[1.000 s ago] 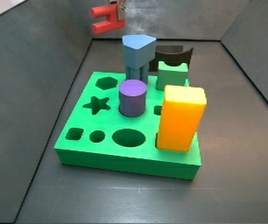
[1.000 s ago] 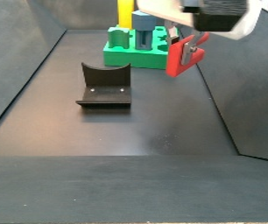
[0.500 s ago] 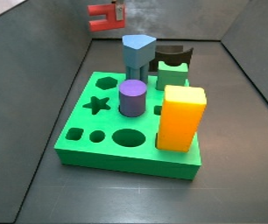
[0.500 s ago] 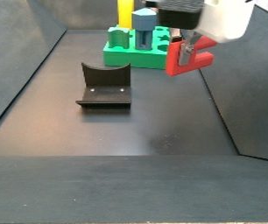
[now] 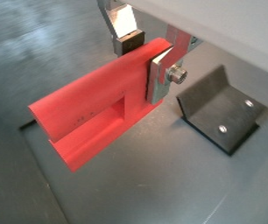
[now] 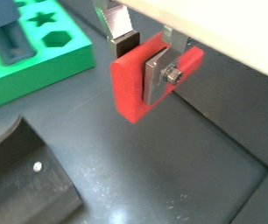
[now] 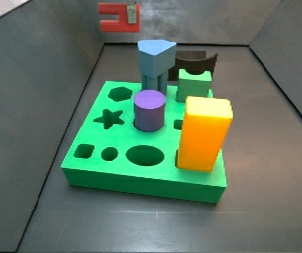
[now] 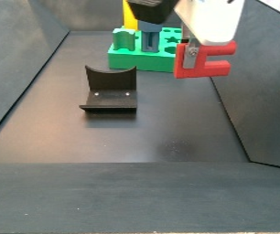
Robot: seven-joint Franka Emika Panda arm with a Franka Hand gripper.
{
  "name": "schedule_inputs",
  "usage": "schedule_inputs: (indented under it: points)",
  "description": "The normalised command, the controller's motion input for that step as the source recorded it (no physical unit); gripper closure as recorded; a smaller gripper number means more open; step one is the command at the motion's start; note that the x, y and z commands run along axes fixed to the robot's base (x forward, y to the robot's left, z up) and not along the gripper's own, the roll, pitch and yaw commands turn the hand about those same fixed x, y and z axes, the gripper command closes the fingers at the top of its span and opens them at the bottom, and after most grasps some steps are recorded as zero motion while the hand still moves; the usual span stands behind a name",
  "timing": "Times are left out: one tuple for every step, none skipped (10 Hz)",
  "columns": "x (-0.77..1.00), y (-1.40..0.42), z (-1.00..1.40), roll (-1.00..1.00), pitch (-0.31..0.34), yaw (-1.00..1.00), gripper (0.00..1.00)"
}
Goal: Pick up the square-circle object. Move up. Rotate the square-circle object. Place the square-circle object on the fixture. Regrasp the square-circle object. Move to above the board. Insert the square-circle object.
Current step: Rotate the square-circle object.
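Your tool [image 5: 144, 54] is clamped on the square-circle object [image 5: 95, 109], silver fingers [image 5: 160, 73] pinching one end of the red block. It hangs in the air, clear of the floor, right of the fixture [image 8: 107, 90] and on the near side of the board [image 8: 149, 50] in that side view.

Change over the last second: the block has swung round. A second ago it hung tilted in the grip, now it sits level in a side view [image 8: 205, 60] (its notched profile squared up to the camera). Height looks about the same, so I read this as the rotate step still under way.

Next up is the set-down on the fixture. You'll need to move left and down to its curved notch. The board is untouched; purple cylinder [image 7: 148, 109], yellow block [image 7: 204, 131] and blue-grey peg [image 7: 155, 57] stand in it.
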Motion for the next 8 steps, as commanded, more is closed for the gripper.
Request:
schedule_inputs:
  points:
    - [0.0,0.01,-0.01,0.0,0.0,-1.0,1.0]
    - [0.0,0.01,-0.01,0.0,0.0,-1.0,1.0]
    - [0.0,0.01,-0.01,0.0,0.0,-1.0,1.0]
    - [0.0,0.01,-0.01,0.0,0.0,-1.0,1.0]
    - [0.0,0.01,-0.01,0.0,0.0,-1.0,1.0]
    - [0.0,0.01,-0.01,0.0,0.0,-1.0,1.0]
    - [0.0,0.01,-0.01,0.0,0.0,-1.0,1.0]
    - [0.0,0.01,-0.01,0.0,0.0,-1.0,1.0]
